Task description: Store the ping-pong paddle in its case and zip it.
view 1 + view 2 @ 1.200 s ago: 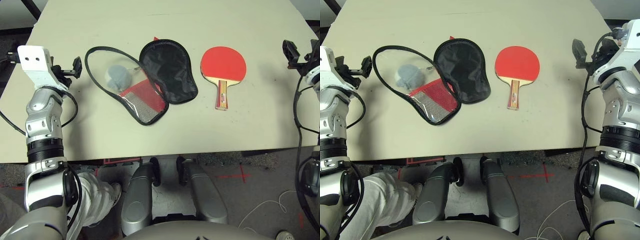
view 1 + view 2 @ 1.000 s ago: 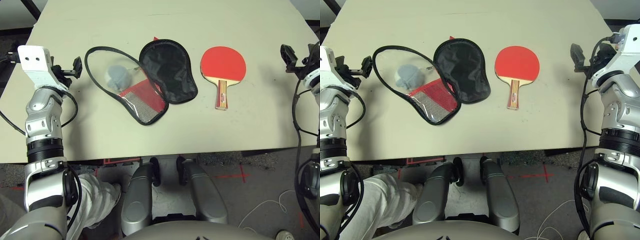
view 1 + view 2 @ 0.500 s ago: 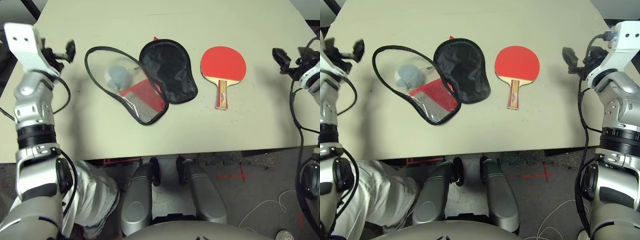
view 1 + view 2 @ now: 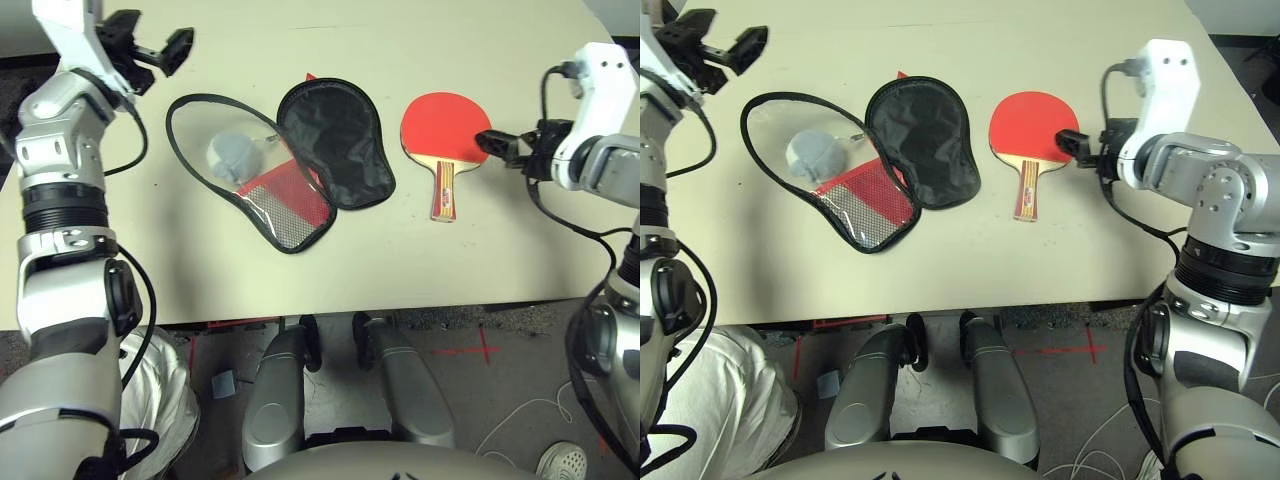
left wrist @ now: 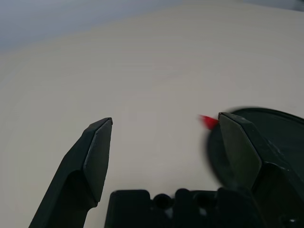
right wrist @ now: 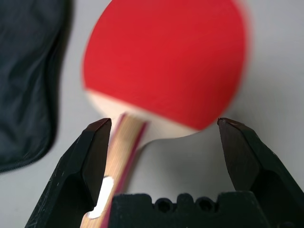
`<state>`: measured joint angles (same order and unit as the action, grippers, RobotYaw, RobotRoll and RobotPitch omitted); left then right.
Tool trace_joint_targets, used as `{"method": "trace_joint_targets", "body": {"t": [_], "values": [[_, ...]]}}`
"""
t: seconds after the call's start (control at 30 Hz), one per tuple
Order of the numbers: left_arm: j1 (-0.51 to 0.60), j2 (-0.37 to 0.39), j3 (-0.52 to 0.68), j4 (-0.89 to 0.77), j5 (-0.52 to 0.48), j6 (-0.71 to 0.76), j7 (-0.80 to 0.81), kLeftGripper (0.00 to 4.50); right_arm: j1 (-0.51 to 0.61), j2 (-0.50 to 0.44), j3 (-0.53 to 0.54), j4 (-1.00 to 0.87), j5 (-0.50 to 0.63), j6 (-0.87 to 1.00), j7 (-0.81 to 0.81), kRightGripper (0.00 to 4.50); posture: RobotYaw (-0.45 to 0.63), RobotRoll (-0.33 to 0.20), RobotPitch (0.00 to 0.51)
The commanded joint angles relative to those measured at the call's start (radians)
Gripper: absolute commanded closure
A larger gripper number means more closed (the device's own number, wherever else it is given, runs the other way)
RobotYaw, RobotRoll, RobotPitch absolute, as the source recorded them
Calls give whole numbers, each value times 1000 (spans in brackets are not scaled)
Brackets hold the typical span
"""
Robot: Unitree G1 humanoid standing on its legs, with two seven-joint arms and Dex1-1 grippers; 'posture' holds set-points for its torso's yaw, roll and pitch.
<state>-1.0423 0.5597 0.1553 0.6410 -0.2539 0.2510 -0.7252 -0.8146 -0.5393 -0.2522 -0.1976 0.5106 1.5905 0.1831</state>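
Beige table [image 4: 300,270] over grey floor [image 4: 500,400]; both tools, left [image 5: 164,124] and right [image 6: 164,124], spread wide.

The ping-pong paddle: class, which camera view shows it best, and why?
The left eye view: nearly the whole ping-pong paddle lies unobstructed, blade and handle. The right eye view matches, though the right gripper crowds its edge. The right wrist view crops the handle.

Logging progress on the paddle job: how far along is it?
Done: the case lies unzipped and spread open on the table. In hand: the open right claw is at the edge of the ping-pong paddle, not gripping it; the open left claw hovers beyond the case. Left: grasping, inserting, zipping.
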Motion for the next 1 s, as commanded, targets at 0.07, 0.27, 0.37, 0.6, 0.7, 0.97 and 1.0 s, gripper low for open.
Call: {"method": "trace_joint_targets", "body": {"t": [0.07,0.27,0.37,0.6,0.7,0.97,1.0], "values": [[6,-42,-57,-60,-17,50,-95,0,5,-7,58,-6,41,24,-45,39,-76,0,301],[10,-96,-107,-108,-21,98,-168,0,-11,-13,78,14,105,24,-138,39,-97,0,294],[19,-116,-137,-138,-28,122,-211,0,-22,-13,76,29,153,24,-199,39,-111,0,292],[41,-147,-191,-208,-38,179,-285,0,-23,-14,76,50,301,24,-343,39,-132,0,287],[43,-148,-211,-228,-34,192,-312,0,-18,-19,80,55,391,24,-414,39,-145,0,284],[39,-169,-219,-250,-31,193,-317,0,11,-30,94,85,613,24,-625,39,-160,0,287],[40,-172,-219,-255,-32,196,-316,0,12,-28,93,92,633,24,-649,39,-161,0,289]]}}
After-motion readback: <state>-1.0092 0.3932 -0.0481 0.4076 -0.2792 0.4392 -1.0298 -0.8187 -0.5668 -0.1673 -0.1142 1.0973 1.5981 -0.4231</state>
